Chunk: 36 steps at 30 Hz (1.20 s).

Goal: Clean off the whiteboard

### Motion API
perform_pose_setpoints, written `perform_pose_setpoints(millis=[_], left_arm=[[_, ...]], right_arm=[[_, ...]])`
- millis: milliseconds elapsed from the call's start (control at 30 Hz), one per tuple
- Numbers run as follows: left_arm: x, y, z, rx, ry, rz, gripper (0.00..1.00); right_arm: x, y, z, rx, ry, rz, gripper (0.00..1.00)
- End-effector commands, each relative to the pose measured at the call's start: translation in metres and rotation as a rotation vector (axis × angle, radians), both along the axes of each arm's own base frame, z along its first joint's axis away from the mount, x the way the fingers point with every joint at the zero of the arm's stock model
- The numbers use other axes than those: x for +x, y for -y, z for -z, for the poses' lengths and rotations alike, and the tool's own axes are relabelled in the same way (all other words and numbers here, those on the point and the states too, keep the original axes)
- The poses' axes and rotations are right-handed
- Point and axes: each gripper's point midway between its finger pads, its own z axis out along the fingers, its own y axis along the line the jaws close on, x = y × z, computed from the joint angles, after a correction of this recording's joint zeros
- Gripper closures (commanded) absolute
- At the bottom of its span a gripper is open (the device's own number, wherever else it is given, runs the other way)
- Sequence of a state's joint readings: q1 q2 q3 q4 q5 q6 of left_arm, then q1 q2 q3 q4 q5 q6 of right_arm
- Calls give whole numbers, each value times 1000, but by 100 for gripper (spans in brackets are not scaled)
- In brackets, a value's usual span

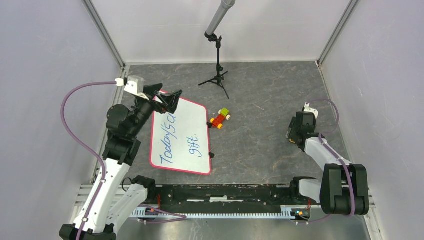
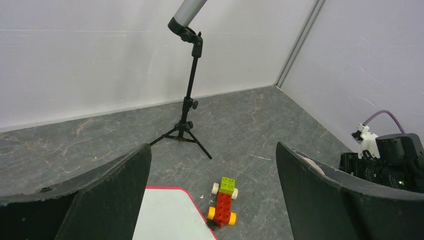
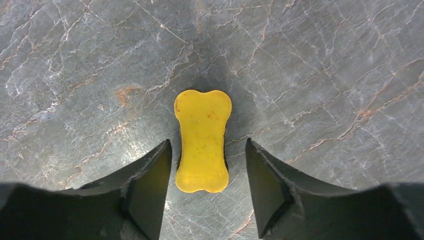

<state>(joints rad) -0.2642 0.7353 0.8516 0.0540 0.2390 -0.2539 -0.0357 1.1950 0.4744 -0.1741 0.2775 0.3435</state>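
Observation:
The whiteboard [image 1: 181, 137] lies flat on the grey floor at left centre, red-rimmed, with blue handwriting on it. Its far corner shows in the left wrist view [image 2: 165, 215]. My left gripper [image 1: 167, 100] hovers open and empty over the board's far left corner. My right gripper [image 1: 295, 134] is at the right, pointing down, open, with its fingers either side of a yellow bone-shaped eraser [image 3: 203, 140] that lies on the floor; the fingers do not touch it. The eraser is mostly hidden under the gripper in the top view.
A small toy car of red and green bricks with yellow and white wheels [image 1: 220, 119] sits just right of the board's far right corner, also in the left wrist view [image 2: 223, 201]. A black tripod with a grey microphone [image 1: 218, 60] stands at the back.

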Motion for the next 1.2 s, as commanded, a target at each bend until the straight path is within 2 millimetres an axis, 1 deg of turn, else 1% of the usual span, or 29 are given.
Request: perform_pose_setpoints(millis=[0, 267, 400, 633, 700, 833, 1000, 1033, 1100, 1167], left_arm=[[-7, 4, -23, -42, 41, 28, 0], [-7, 6, -22, -41, 38, 32, 0], [-6, 6, -22, -40, 36, 36, 0], [-7, 8, -21, -40, 34, 40, 0], [-7, 8, -21, -40, 34, 41, 0], [-7, 8, -21, -39, 34, 42, 0], [-6, 10, -19, -36, 26, 46, 0], [-5, 10, -18, -36, 25, 46, 0], [-5, 10, -18, -35, 24, 44, 0], [-4, 10, -17, -33, 20, 43, 0]], right_arm=[[17, 8, -19, -56, 53, 9, 41], [19, 5, -13, -51, 35, -16, 51], [19, 4, -12, -55, 33, -23, 53], [23, 1, -10, -53, 33, -46, 53], [24, 1, -11, -54, 35, -46, 53], [24, 1, -13, -58, 41, -48, 61], [26, -2, -19, -61, 60, -66, 65], [27, -3, -21, -56, 68, -74, 66], [30, -14, -23, -53, 78, -114, 68], [32, -18, -27, -50, 91, -128, 68]])
